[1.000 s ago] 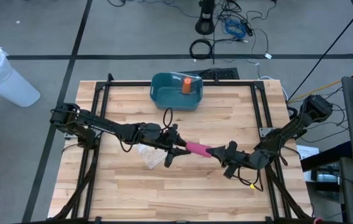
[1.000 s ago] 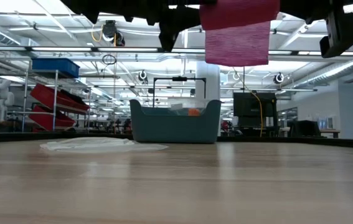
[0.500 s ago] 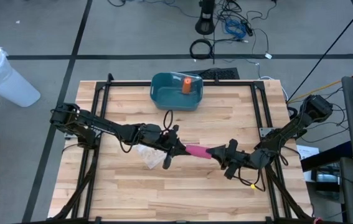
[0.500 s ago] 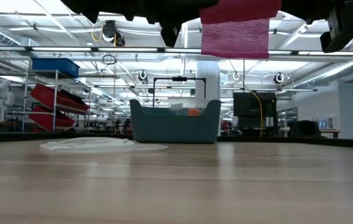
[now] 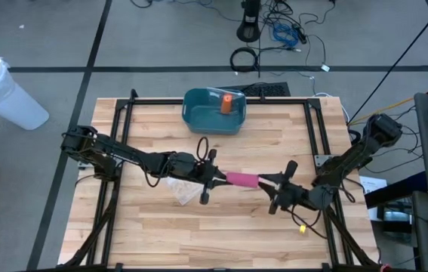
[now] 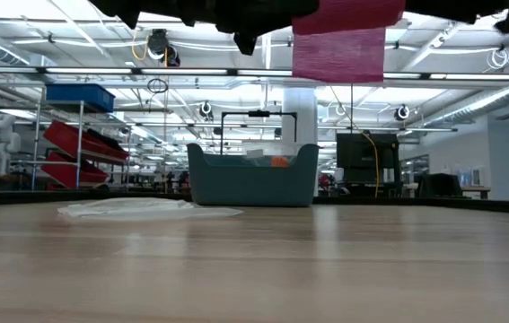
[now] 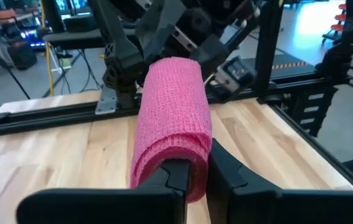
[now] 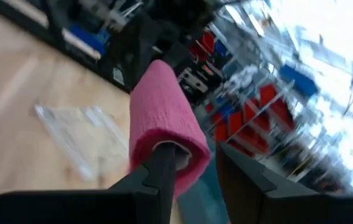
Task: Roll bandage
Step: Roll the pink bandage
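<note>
Right gripper (image 5: 272, 181) has loosened, jaws parted round the pink bandage roll (image 5: 241, 180); left gripper (image 5: 215, 177) now clamps its other end.

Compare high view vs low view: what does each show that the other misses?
High view only: both arms from above, the left gripper shut on one end of the pink bandage roll, the right gripper at its other end, and the table's black frame. Low view only: the room behind, a loose flap of bandage hanging under the roll, clear air between roll and tabletop. Both: the teal bin with something orange in it, and the clear plastic wrapper.
</note>
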